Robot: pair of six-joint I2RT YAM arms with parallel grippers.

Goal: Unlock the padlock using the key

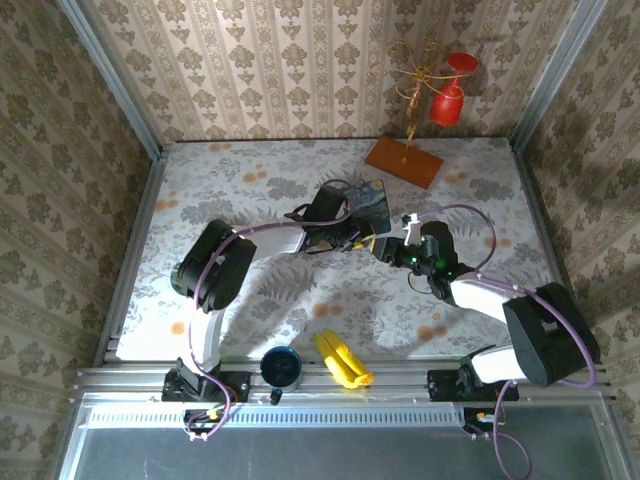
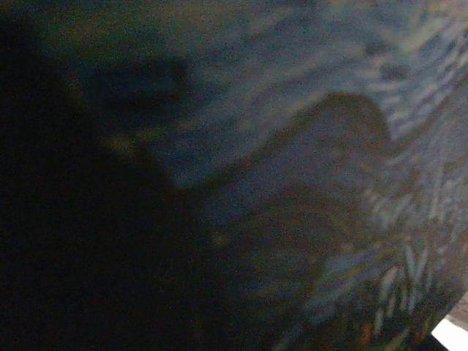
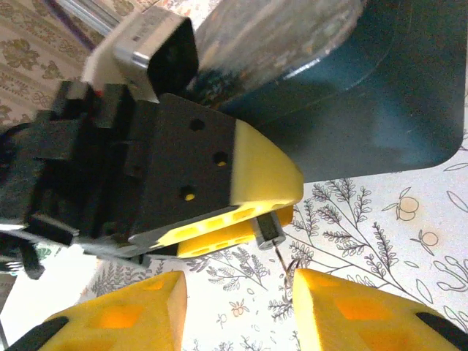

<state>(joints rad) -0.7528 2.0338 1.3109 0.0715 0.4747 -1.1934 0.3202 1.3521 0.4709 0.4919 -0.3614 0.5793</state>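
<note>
Now, mid-table, the left gripper [image 3: 267,219] is clamped on the padlock [image 3: 268,229], a tiny silver-and-dark piece pinched between its yellow fingertips, just off the cloth. The right gripper [image 3: 238,307] faces it, jaws partly open and holding nothing, just beside the lock. Something thin hangs under the padlock; I can't tell what it is.

On containers, the blue box [image 1: 372,198] sits just behind both grippers, and its painted face is a blur in the left wrist view. The dark mug [image 1: 283,367] stands at the table's [image 1: 250,300] near edge, with its inside too dark to read and a yellow piece [image 1: 343,360] beside it.

A wooden stand [image 1: 403,161] with a red glass [image 1: 447,103] holds the back edge. Open cloth runs along the left edge.
</note>
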